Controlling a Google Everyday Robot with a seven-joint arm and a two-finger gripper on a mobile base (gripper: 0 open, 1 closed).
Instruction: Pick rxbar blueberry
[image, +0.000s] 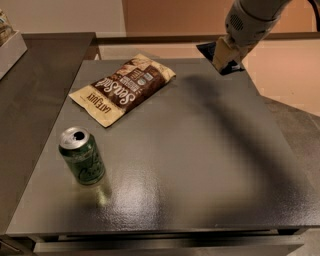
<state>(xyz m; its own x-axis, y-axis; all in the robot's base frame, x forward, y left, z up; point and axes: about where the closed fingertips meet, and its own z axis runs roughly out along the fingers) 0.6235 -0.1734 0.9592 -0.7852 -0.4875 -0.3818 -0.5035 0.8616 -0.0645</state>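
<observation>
The rxbar blueberry (207, 49) is a small flat dark navy wrapper, held in the air above the table's far right corner. My gripper (223, 57) is at the upper right of the camera view, shut on the bar, with the bar's ends sticking out on both sides of the fingers. The bar is clear of the table top. The arm reaches in from the top right corner.
A large tan-and-brown chip bag (123, 87) lies at the far left of the dark grey table (190, 165). A green drink can (82, 156) stands upright near the front left. A second dark counter (35, 85) adjoins on the left.
</observation>
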